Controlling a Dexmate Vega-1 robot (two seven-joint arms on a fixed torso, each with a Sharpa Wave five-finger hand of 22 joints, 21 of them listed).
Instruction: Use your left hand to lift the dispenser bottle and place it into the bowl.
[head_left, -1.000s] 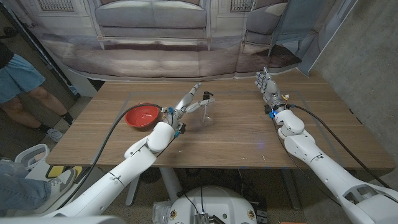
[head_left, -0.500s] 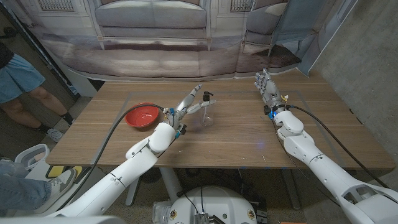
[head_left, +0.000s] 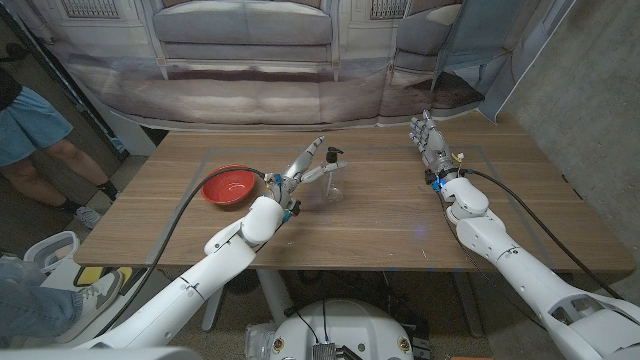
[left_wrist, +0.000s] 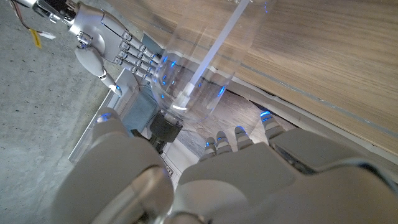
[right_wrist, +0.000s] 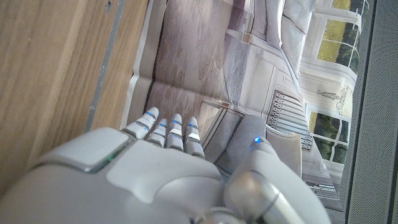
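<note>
A clear dispenser bottle (head_left: 333, 181) with a black pump top stands upright near the middle of the wooden table (head_left: 380, 220). My left hand (head_left: 303, 168) is right beside it on the bowl's side, fingers spread, holding nothing. In the left wrist view the bottle (left_wrist: 194, 65) with its inner tube lies just past my left hand's (left_wrist: 199, 180) fingertips (left_wrist: 239, 134), between thumb and fingers, ungripped. The red bowl (head_left: 230, 186) sits empty to the left of that hand. My right hand (head_left: 430, 140) stands at the far right of the table with fingers straight, holding nothing; it also shows as a hand (left_wrist: 106, 43) beyond the bottle.
A person (head_left: 35, 130) stands off the table's left side. A black cable (head_left: 185, 210) runs along my left arm past the bowl. A printed sofa backdrop (head_left: 250, 60) hangs behind the far edge.
My left hand has edged slightly forward beside the bottle. The bottle, the bowl and my right hand have stayed put.
</note>
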